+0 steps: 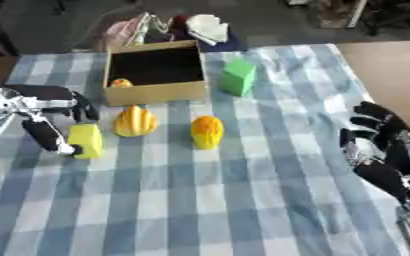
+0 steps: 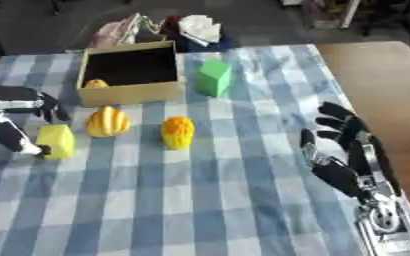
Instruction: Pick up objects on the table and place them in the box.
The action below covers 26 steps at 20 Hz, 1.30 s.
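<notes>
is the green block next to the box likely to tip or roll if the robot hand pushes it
The green block has flat faces and square edges, so it probably won't roll. It stands upright and looks about as tall as wide, so a push near the top could tip it; a low push would more likely slide it along the checked cloth. It looks rigid, probably light.

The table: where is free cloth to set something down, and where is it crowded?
Free: the wide checked cloth in front of the orange corn-like toy, between the left hand and the open right hand; also right of the green block. Crowded: below the box, where the yellow block and yellow ridged toy lie.
</notes>
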### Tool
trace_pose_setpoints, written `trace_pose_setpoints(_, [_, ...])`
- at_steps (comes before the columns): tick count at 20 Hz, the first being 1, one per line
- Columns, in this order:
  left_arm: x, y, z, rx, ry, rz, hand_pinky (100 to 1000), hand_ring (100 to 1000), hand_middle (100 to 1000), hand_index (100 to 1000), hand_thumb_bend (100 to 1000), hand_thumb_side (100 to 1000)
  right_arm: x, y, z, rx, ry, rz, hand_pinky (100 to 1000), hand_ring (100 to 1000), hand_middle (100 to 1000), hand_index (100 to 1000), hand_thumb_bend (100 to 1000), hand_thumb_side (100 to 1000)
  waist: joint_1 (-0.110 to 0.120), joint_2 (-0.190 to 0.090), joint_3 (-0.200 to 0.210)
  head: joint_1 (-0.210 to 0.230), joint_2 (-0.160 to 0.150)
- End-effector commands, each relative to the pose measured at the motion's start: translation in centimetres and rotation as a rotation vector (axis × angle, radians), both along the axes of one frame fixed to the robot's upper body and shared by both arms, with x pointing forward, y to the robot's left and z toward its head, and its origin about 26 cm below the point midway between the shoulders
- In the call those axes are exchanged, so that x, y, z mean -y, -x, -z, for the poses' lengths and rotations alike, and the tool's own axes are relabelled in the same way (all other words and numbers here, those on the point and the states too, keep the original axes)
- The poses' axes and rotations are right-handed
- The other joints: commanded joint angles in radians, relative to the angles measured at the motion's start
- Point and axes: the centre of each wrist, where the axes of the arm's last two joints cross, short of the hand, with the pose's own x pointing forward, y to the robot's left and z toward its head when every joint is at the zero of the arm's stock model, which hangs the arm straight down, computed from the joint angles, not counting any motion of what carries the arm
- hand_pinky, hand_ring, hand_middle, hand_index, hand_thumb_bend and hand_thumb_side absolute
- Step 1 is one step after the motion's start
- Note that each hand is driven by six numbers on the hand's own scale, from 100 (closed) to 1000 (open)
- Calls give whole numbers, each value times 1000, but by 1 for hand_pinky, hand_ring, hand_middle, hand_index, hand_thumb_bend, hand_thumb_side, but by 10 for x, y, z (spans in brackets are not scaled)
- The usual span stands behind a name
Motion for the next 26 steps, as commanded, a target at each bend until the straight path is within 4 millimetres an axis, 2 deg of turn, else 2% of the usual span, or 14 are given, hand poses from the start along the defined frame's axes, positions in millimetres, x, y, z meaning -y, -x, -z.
trace_pose_setpoints(1, [-3, -1, -11, 50, -12, -13, 775, 751, 778, 865, 435, 231, 3, -1, -5, 13, 13, -6, 737, 806, 806, 872, 213, 222, 4, -32, 0, -2, 1])
trace_pose_setpoints(9, [-6, -1, 0, -12, -50, -16, 708, 679, 704, 817, 410, 219, 3, -1, -4, 11, 14, -7, 736, 805, 805, 873, 213, 222, 3, -32, -1, -3, 1])
trace_pose_setpoints(18, [-10, 2, -8, 65, -75, -27, 533, 478, 473, 657, 273, 131, 3, -1, -3, 5, 14, -6, 736, 806, 804, 873, 209, 223, 3, -35, 0, -3, 1])
trace_pose_setpoints(22, [-11, 6, -25, 151, -24, -38, 531, 467, 463, 649, 275, 141, 4, -1, -3, 3, 13, -3, 736, 806, 804, 873, 207, 225, 3, -35, -1, -7, 1])
trace_pose_setpoints(26, [-8, 9, -56, 264, 15, -35, 540, 472, 468, 654, 290, 157, 4, -1, -2, 2, 13, -4, 736, 806, 804, 874, 206, 225, 4, -35, -1, -11, 1])
